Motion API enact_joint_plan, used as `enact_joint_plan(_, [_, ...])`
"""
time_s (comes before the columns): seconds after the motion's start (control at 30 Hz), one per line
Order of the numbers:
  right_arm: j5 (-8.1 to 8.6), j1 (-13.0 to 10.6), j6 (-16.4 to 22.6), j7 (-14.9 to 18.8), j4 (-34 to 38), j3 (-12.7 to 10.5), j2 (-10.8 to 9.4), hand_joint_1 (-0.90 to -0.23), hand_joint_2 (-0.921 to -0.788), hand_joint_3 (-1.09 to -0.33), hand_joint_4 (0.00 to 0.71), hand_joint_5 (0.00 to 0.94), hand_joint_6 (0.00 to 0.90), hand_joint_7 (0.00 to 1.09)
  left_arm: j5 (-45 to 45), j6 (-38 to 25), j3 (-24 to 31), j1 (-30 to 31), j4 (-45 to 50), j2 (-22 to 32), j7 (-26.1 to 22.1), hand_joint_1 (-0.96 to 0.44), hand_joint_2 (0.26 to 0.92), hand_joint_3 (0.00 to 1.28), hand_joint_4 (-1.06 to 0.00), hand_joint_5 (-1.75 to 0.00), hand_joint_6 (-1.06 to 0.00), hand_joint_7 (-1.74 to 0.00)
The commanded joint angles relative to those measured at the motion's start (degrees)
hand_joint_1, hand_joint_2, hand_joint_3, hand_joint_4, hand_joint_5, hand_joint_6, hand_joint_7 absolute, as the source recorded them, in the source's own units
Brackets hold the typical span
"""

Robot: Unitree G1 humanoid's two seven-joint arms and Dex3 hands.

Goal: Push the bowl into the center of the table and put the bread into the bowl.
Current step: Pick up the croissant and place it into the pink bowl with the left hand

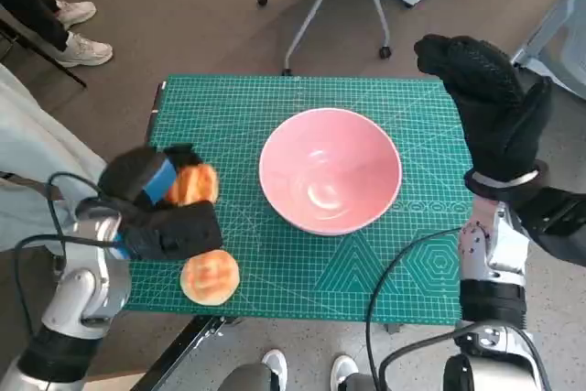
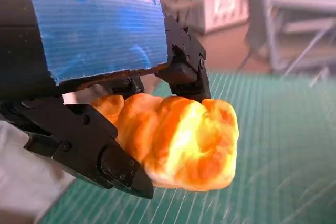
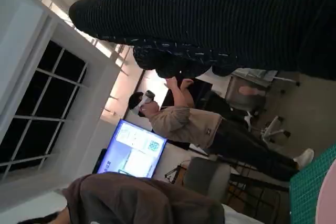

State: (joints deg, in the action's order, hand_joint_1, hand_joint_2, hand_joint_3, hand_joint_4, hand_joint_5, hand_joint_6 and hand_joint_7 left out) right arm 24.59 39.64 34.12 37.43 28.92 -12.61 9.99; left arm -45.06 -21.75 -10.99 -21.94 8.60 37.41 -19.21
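On my head camera, starting at the left edge, I see a person's legs and pale shoes on the floor beyond the table's far left corner. My left hand sits over the left side of the green cutting mat, and it has hold of a bread roll; my left wrist camera confirms it, with the black fingers closed around the golden bread roll, one finger under it and another pressing from above, the roll lifted clear of the mat. Just nearer to me than that hand, a second roll lies on the mat close to the front edge, apart from the hand as far as I can tell. Moving right, the pink bowl stands upright about in the middle of the mat, holding nothing. Beyond the table's far edge I see the legs of a wheeled chair. At the right, my right hand in its knitted glove is raised above the table's right edge, fingers loosely extended and holding nothing, not touching the bowl. My right wrist camera shows mostly the glove, and past it a person wearing a headset standing near a lit screen.
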Motion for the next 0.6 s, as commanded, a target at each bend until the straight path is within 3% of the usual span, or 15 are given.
enact_joint_plan(0.03, [-0.08,-0.39,0.14,0.3,0.76,0.07,-0.27,-0.677,-0.921,-0.793,0.183,0.001,0.036,0.42,-0.01,-0.26,0.85,-3.72,2.89,-1.25,-0.73,0.0,0.899,0.01,-0.81,-1.12,-0.74,-0.96])
enact_joint_plan(0.6, [-0.27,-0.89,0.87,-0.11,0.52,-0.01,-0.17,-0.678,-0.921,-0.792,0.183,0.001,0.035,0.42,-3.41,1.46,-6.0,-16.81,2.33,-9.81,-0.61,0.0,0.889,0.0,-0.86,-1.04,-0.74,-0.98])
